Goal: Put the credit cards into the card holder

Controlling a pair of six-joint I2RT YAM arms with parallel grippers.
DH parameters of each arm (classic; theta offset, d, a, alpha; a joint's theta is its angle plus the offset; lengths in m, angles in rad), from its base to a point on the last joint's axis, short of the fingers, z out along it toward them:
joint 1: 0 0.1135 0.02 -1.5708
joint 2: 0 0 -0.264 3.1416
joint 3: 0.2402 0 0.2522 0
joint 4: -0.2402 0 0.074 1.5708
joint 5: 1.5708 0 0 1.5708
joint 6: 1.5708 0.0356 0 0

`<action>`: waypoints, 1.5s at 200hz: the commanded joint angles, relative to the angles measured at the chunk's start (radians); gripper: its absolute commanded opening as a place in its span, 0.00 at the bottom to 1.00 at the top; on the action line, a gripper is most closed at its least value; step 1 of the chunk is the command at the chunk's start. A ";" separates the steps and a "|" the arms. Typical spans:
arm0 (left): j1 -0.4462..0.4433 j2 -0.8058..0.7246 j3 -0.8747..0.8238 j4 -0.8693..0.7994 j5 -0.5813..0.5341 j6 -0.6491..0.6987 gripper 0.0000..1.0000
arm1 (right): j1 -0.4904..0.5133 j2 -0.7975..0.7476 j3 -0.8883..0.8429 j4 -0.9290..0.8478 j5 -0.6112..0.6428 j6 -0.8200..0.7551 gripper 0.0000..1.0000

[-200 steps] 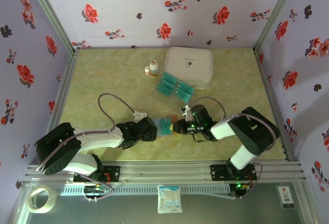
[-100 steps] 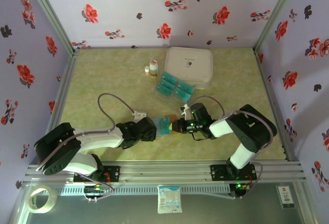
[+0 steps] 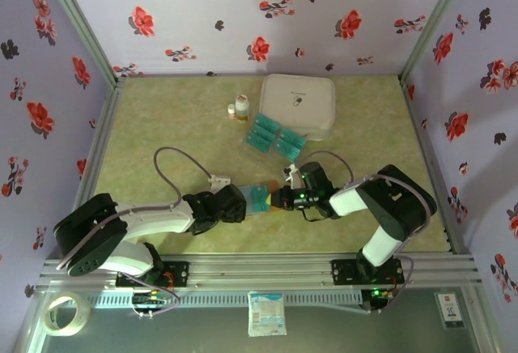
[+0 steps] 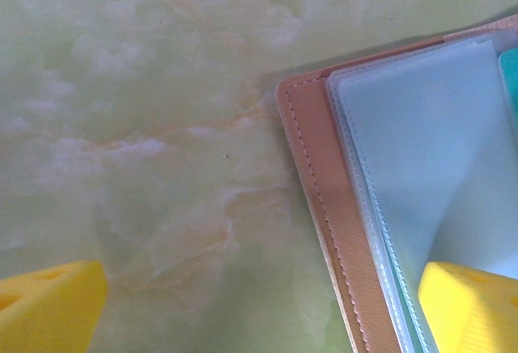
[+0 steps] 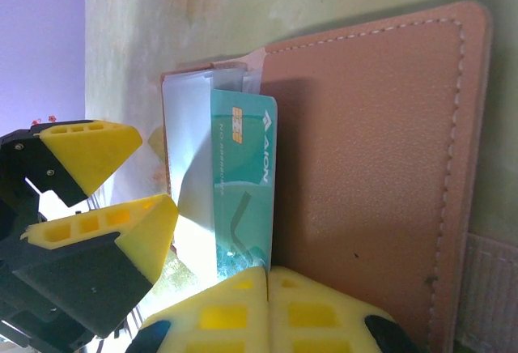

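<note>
On the card holder (image 5: pixel 380 167), one credit card (image 5: pixel 243 183)

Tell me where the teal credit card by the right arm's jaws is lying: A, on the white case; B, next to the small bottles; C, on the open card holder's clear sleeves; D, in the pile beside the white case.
C: the right wrist view shows the credit card flat against the pale sleeves of the open brown card holder.

1 card holder (image 5: pixel 364 150), 1 white case (image 3: pixel 298 102), 2 small bottles (image 3: pixel 241 103).
</note>
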 commanded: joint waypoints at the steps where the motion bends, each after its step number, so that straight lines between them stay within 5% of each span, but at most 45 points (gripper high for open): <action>1: 0.006 -0.008 -0.021 -0.033 -0.025 0.020 1.00 | -0.003 -0.006 0.012 -0.110 0.003 0.004 0.00; 300: 0.008 -0.006 -0.023 -0.027 -0.026 0.021 1.00 | -0.006 0.027 0.118 -0.278 -0.038 -0.044 0.00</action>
